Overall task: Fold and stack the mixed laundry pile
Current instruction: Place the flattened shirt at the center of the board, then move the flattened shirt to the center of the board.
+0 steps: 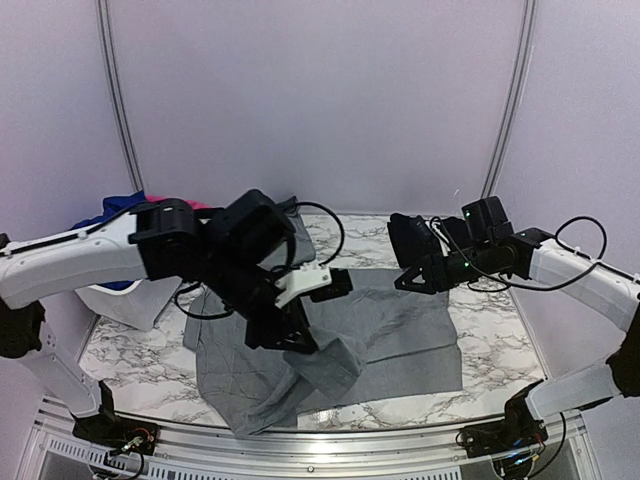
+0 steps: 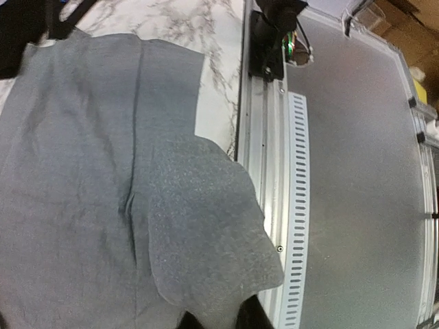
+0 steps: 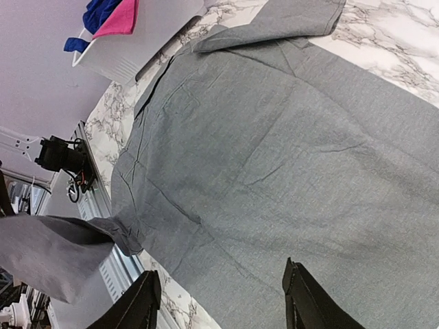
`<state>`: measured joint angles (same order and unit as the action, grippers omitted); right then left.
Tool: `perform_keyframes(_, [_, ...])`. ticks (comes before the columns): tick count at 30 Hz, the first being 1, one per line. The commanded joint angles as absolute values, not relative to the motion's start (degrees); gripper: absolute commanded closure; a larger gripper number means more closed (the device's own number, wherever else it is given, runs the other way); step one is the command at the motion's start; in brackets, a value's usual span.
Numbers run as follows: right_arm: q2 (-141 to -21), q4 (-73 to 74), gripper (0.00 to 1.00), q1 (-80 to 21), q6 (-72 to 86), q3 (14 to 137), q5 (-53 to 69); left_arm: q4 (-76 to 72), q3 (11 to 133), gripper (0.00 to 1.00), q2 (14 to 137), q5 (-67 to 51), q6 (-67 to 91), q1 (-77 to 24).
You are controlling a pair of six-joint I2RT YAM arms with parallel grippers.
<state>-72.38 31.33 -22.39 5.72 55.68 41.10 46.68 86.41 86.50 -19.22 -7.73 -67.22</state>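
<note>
A metal rail (image 1: pixel 330 440) runs along the near edge of the marble tabletop (image 1: pixel 500 350). Just behind it lies the grey shirt (image 1: pixel 400 340), spread mostly flat over the middle of the tabletop. Its near left corner reaches the rail.

The left pincer (image 1: pixel 288 338) points down over the near left part of the shirt. It pinches a fold of the grey cloth and holds it raised off the surface. In the left wrist view that flap hangs close to the lens and partly covers the rail, while the rest of the shirt lies flat on the marble. Only dark finger edges show at the bottom of that view.

Farther back on the right, the right pincer (image 3: pixel 223 301) hovers above the shirt's right half. Its two fingers (image 3: pixel 302 301) are partly open with nothing between them, and they are clear of the cloth. The shirt's collar (image 3: pixel 274 27) lies at its left edge.

A white basket (image 3: pixel 137 41) stands on the tabletop's left side, beside the shirt. In it are a blue piece (image 3: pixel 99 14) and a pink piece (image 3: pixel 120 19), piled at its rim.
</note>
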Motion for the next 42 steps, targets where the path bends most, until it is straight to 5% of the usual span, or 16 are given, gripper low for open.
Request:
perform_keyframes(1, [-70.0,32.7,0.43,-23.2,4.3,55.8,41.9,48.5,96.6,0.76,97.5,-24.0,-13.7,-69.0])
perform_keyframes(3, [-69.0,34.0,0.43,-23.2,4.2,55.6,40.1,45.3,100.8,0.61,101.5,-19.0,-9.6,-67.4])
perform_keyframes(4, [-68.7,35.0,0.43,-23.2,4.0,55.6,39.7,44.1,103.0,0.42,102.9,-16.1,-6.2,-66.5])
perform_keyframes(6, [-68.0,37.2,0.43,-23.2,3.5,56.0,38.9,42.1,104.8,0.3,103.4,-13.9,-2.9,-64.0])
perform_keyframes(9, [-66.3,39.7,0.42,-23.2,2.7,56.0,37.6,33.0,95.4,0.02,95.5,-10.0,4.2,-59.2])
perform_keyframes(13, [-64.9,40.8,0.42,-24.9,3.8,52.3,37.0,16.9,76.2,0.01,75.5,-1.5,14.1,-53.8])
perform_keyframes(17, [-65.0,40.0,0.43,-26.3,5.9,47.6,32.1,18.9,64.2,0.01,65.5,0.6,19.8,-51.0])
perform_keyframes(21, [-70.3,38.8,0.44,-26.4,7.7,48.6,27.3,32.9,62.6,0.01,71.9,-3.7,23.1,-48.4])
perform_keyframes(27, [-80.2,33.5,0.45,-26.2,9.3,49.3,25.9,33.3,57.9,0.03,81.4,-0.3,28.4,-47.1])
perform_keyframes(42, [-98.7,27.7,0.44,-16.9,9.5,59.3,19.4,32.9,80.7,0.07,113.9,3.7,20.8,-35.0])
